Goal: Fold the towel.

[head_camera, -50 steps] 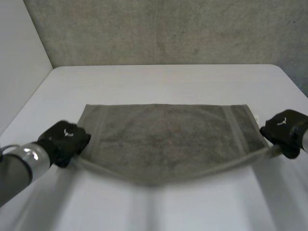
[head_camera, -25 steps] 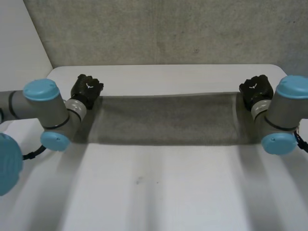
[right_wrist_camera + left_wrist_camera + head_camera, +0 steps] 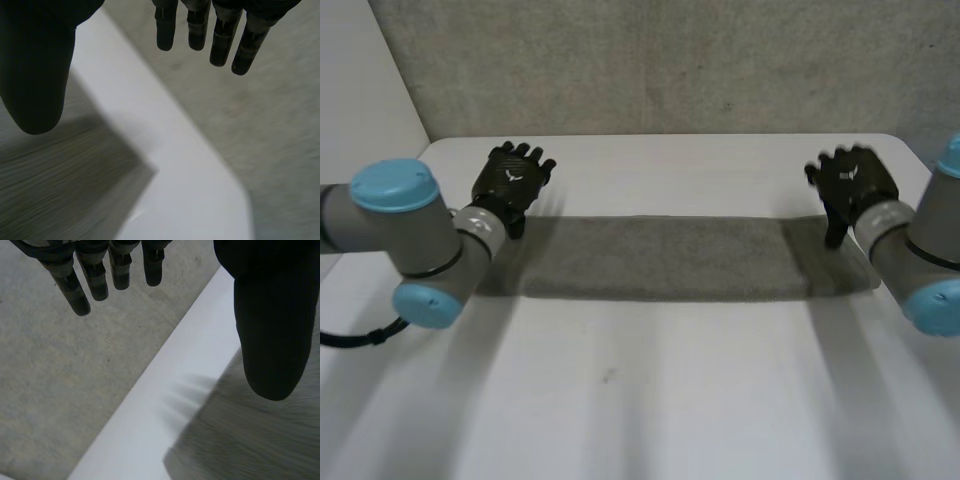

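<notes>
The grey towel [image 3: 665, 258] lies folded into a long narrow band across the white table [image 3: 640, 400]. My left hand [image 3: 512, 180] hovers above the towel's far left corner, fingers spread and holding nothing. My right hand [image 3: 852, 185] hovers above the far right corner, spread open too. In the left wrist view the straight fingers [image 3: 92, 277] and thumb [image 3: 272, 325] stand apart over the towel's corner [image 3: 240, 440]. In the right wrist view the fingers [image 3: 220, 37] and thumb [image 3: 37, 75] are apart above the towel's corner [image 3: 75, 180].
A grey wall [image 3: 660, 65] rises behind the table's far edge. The table's rounded far right corner [image 3: 220, 200] lies just beyond the towel. My left forearm [image 3: 415, 235] and right forearm [image 3: 920, 255] reach in over the towel's two ends.
Both hands carried the towel's near edge over to the far edge, folding it in half. They then let go, opened and lifted off the corners.
</notes>
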Robot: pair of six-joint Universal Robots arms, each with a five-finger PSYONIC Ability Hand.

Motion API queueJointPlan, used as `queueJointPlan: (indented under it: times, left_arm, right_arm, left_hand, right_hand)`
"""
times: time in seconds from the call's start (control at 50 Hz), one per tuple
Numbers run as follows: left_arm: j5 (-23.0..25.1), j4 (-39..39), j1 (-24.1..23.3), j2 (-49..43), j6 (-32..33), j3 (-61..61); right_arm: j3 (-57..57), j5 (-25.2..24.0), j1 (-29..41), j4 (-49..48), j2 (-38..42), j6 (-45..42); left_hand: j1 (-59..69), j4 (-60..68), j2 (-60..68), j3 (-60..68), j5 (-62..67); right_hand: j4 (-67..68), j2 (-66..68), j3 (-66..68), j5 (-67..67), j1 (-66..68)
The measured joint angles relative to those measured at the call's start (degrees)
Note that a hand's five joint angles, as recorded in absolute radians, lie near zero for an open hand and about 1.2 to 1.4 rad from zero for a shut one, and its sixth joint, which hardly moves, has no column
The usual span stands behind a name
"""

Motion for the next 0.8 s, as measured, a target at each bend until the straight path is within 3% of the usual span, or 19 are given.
queueJointPlan:
  times: [0.12,0.14,0.3,0.5,0.54,0.58,0.8]
  left_arm:
    - [0.1,0.7,0.6,7.5,-6.5,-10.3]
    - [0.1,1.2,0.7,9.7,-8.6,-13.3]
    - [0.2,4.2,0.9,16.7,-14.7,-23.2]
    - [0.1,6.6,0.9,18.1,-15.1,-26.7]
    - [0.1,6.7,0.9,18.1,-15.1,-26.7]
    - [0.1,6.8,1.0,17.9,-15.0,-26.9]
    - [0.1,6.9,1.1,17.8,-15.0,-27.2]
  right_arm:
    - [5.1,-3.8,-2.9,6.3,-1.6,-0.2]
    - [5.5,-4.1,-3.3,6.6,-1.6,-0.3]
    - [7.7,-4.3,-6.2,2.3,1.3,-0.6]
    - [7.2,-4.0,-7.6,-0.2,4.4,-0.7]
    - [7.2,-4.0,-7.8,-0.2,4.6,-0.8]
    - [7.1,-4.2,-8.7,-0.2,4.9,-0.8]
    - [6.3,-4.6,-13.0,0.1,4.8,-1.8]
  left_hand:
    - [0.0,0.0,0.0,-0.1,0.0]
    - [0.0,0.0,-0.1,-0.1,0.0]
    - [0.0,-0.1,-0.1,-0.1,0.0]
    - [0.0,-0.1,-0.1,-0.1,0.0]
    - [0.0,-0.1,-0.1,-0.1,0.0]
    - [0.0,-0.1,-0.1,-0.1,0.0]
    - [0.0,-0.1,-0.1,-0.1,0.0]
  right_hand:
    - [3.9,4.6,5.0,4.2,2.7]
    - [10.5,11.1,11.7,10.2,8.7]
    - [23.4,23.9,24.5,22.1,19.6]
    - [30.4,31.0,31.5,28.8,25.7]
    - [34.6,35.1,35.7,32.9,29.6]
    - [51.6,52.2,52.5,49.6,41.9]
    - [54.5,54.3,55.2,52.0,42.1]
